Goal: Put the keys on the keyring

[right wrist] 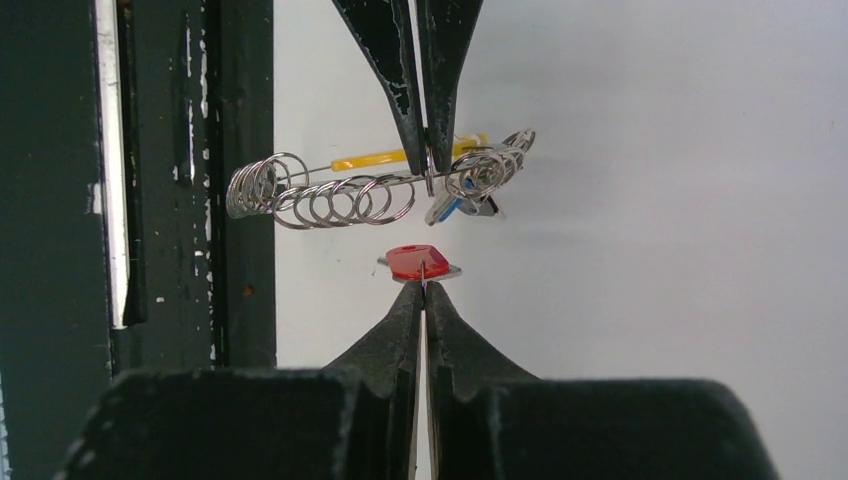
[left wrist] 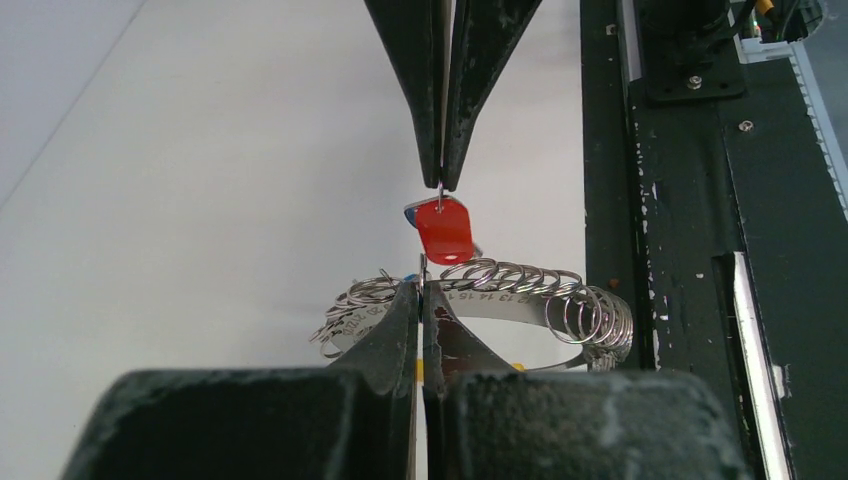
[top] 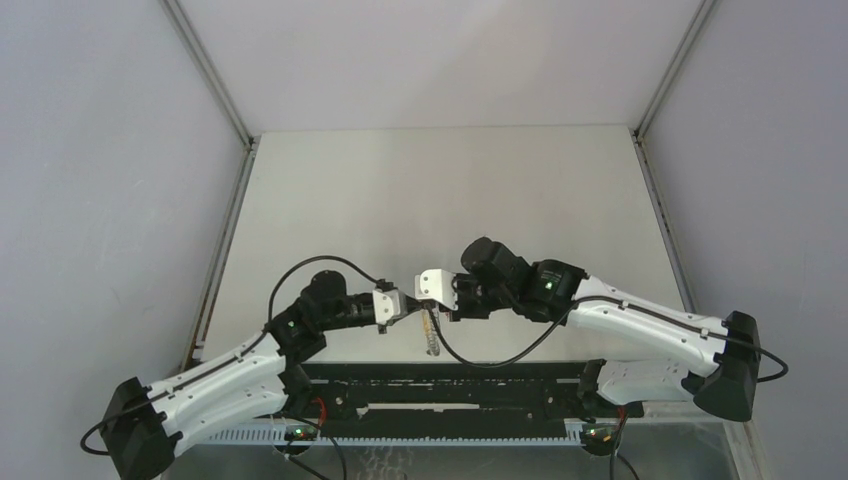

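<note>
The keyring (left wrist: 524,301) is a numbered metal band strung with several small wire rings. My left gripper (left wrist: 421,288) is shut on it at a thin ring near the band's middle. In the top view the keyring (top: 432,337) hangs between the two wrists. The red key (right wrist: 418,262) sits at the tips of my right gripper (right wrist: 423,287), which is shut on it. It hangs just short of the band, apart from it. A yellow-handled tool (right wrist: 368,158) and a blue key (right wrist: 449,209) hang on the keyring. The grippers meet tip to tip, the left gripper (top: 404,306) facing the right gripper (top: 433,292).
The black base rail (top: 450,398) runs along the near table edge, right beside the keyring (right wrist: 338,200) in both wrist views. White table surface (top: 440,200) stretches beyond the grippers, bounded by grey walls on both sides.
</note>
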Controlling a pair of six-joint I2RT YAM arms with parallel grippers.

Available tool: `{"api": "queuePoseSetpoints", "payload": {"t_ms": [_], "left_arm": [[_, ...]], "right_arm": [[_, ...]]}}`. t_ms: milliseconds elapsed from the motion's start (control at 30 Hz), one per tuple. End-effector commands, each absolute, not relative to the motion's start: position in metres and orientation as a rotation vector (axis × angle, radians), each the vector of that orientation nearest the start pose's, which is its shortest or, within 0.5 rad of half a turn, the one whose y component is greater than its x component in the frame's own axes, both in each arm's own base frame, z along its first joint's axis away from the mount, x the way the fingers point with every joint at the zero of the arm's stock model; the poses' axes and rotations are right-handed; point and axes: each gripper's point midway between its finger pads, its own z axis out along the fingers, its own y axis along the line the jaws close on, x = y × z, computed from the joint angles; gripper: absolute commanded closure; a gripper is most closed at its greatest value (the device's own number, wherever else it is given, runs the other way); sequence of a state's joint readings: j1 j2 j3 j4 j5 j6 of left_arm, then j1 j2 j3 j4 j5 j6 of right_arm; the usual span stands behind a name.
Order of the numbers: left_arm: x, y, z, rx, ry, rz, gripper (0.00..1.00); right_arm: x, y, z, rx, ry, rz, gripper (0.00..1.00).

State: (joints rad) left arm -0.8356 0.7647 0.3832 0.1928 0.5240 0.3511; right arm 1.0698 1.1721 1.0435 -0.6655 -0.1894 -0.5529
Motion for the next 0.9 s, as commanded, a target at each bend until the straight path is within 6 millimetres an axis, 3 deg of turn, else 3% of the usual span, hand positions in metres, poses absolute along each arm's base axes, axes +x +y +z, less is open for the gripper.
{"api": "queuePoseSetpoints", "payload": {"t_ms": [0,433,867], "left_arm": [[0.149,-0.283,0.223,1.271,1.121,-0.812,1.00],[0.152,-0.285,0.221,1.247,1.123,-0.815,1.00],[0.151,-0.285,0.222,1.252,1.120,-0.820,1.00]], "right_arm": [[0.152,0.297,0.200,-1.786,1.510,0.416,1.00],[0.146,0.308,0.216,-1.755,1.410,0.466,1.00],[0.145,0.314,0.217,-1.750,1.397,0.480,1.00]]}}
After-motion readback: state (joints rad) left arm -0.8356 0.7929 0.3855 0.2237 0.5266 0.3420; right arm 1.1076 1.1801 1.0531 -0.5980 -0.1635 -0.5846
